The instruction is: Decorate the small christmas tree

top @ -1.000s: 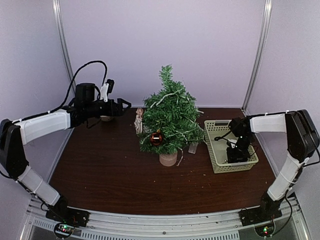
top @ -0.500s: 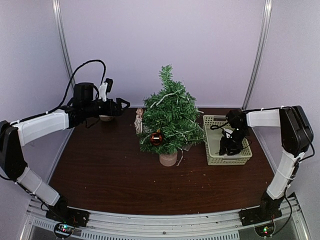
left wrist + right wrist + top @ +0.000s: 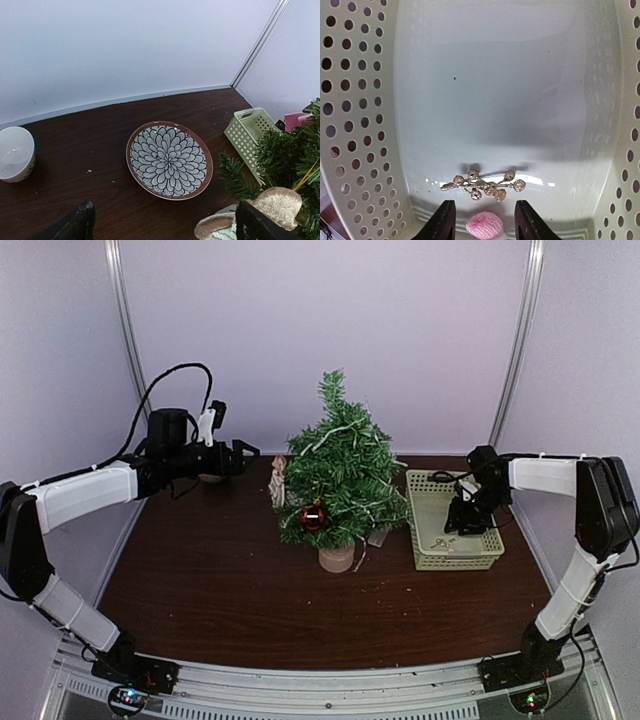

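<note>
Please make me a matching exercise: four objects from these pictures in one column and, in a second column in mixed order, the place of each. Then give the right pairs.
1. red bauble
2. gold sprig
3. patterned plate
4. white bowl

A. inside the basket
B. on the table, left edge of the left wrist view
C. hanging on the small christmas tree
D. on the table, middle of the left wrist view

Pairs: 1-C, 2-A, 3-D, 4-B

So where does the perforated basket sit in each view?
Top external: basket right of the small christmas tree, under the right hand.
Left wrist: basket at the right edge, partly behind tree branches.
Right wrist: basket fills the frame.
Shared landmark: the gold sprig inside it, in top external and right wrist.
</note>
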